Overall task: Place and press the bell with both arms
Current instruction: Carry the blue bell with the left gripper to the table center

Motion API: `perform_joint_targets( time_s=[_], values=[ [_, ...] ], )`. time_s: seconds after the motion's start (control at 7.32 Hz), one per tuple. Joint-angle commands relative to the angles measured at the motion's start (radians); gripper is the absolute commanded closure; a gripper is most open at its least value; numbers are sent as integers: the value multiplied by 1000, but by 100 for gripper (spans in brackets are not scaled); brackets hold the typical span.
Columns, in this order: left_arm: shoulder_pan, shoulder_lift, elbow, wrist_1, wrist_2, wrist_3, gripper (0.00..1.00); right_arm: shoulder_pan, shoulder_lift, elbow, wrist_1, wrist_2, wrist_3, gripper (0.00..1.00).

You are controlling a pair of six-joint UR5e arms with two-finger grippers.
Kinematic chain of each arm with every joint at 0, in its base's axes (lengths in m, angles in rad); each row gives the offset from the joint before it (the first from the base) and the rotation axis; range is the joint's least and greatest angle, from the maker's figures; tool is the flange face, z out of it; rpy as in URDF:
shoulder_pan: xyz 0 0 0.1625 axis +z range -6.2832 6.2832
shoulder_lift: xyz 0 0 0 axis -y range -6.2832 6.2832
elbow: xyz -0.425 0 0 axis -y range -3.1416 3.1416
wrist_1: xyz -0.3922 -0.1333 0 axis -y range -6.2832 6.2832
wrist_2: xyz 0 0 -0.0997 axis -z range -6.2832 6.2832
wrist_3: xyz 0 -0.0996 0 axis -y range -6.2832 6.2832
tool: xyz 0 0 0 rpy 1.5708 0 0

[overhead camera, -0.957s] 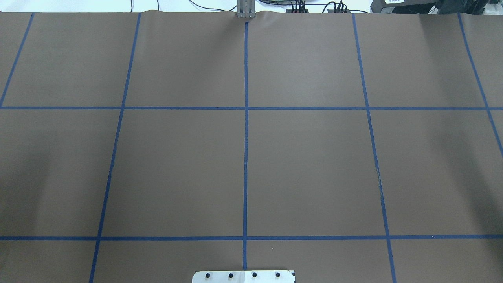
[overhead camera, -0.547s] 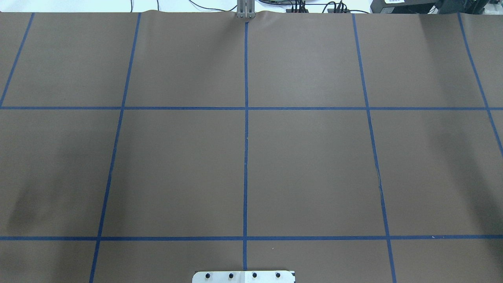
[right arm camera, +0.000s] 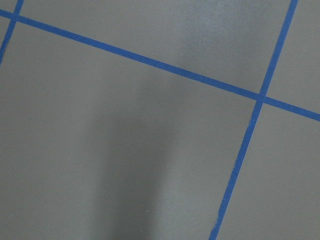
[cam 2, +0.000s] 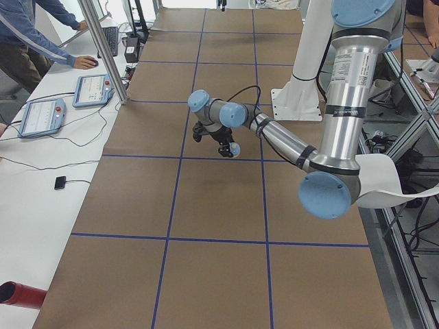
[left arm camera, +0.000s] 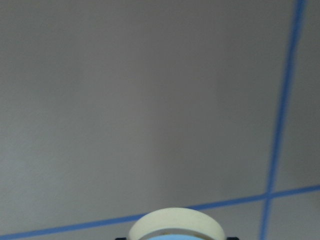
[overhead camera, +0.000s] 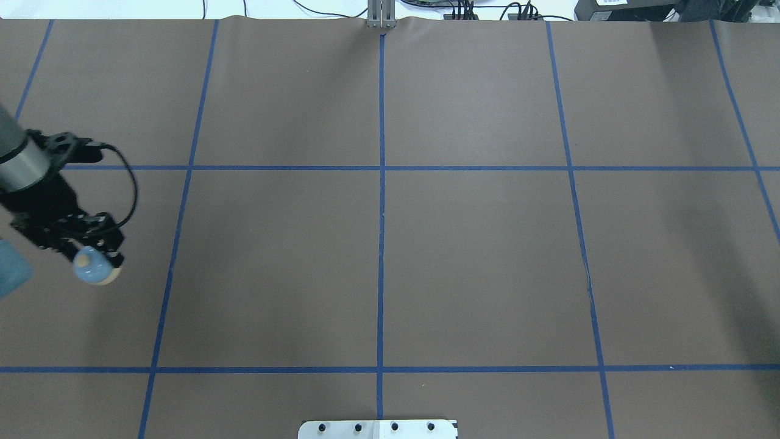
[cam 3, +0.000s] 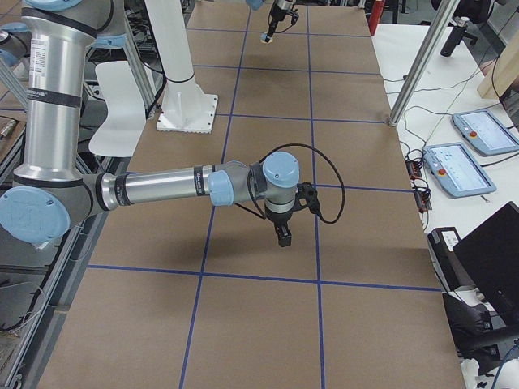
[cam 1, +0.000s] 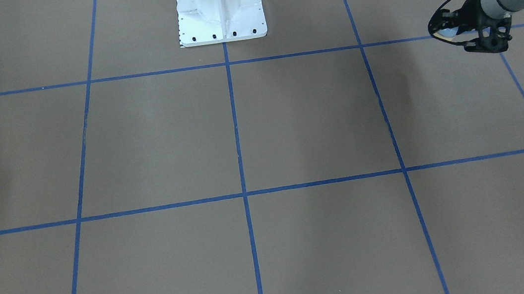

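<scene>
My left gripper [overhead camera: 92,255] comes in at the left edge of the overhead view and is shut on the small light-blue bell [overhead camera: 92,266], holding it above the brown table. The bell's cream button faces up and towards the camera. In the front-facing view this gripper [cam 1: 445,29] is at the upper right with the bell [cam 1: 446,34] between its fingers. The bell's cream base [left arm camera: 175,226] fills the bottom edge of the left wrist view. My right gripper [cam 3: 282,237] shows only in the exterior right and left views, pointing down over the table; I cannot tell whether it is open or shut.
Blue tape lines [overhead camera: 381,183] divide the brown table cover into squares. The white bolted pedestal [cam 1: 220,12] stands at the robot's side of the table. A person [cam 2: 27,41] and tablets [cam 2: 42,116] are at the white side table along the far edge.
The left arm has entered the overhead view from the left, carrying the bell. Before, only its shadow lay on the table there.
</scene>
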Motion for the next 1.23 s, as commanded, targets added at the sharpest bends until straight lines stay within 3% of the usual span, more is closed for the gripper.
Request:
perform_joint_targets(
  time_s=[0.0, 0.27, 0.41, 0.55, 0.68, 0.82, 1.09],
  values=[
    [117, -356, 214, 6, 9, -249, 100, -3, 0, 0, 0, -2, 0, 0],
    [197, -570, 387, -6, 18, -349, 100, -4, -4, -2, 0, 0, 8, 0],
    [223, -694, 522, -29, 53, -389, 100, -4, -3, -3, 0, -2, 6, 0],
    [260, -808, 727, -149, 93, -430, 100, -6, -3, -3, -2, -2, 8, 0],
    [274, -859, 894, -367, 134, -539, 100, -7, -3, -3, 0, 0, 8, 0],
    [280, -858, 934, -427, 144, -567, 100, -7, -3, -3, 0, 1, 9, 0],
    [295, -872, 957, -431, 186, -567, 95, -9, -3, -3, -2, 3, 9, 0]
  ],
)
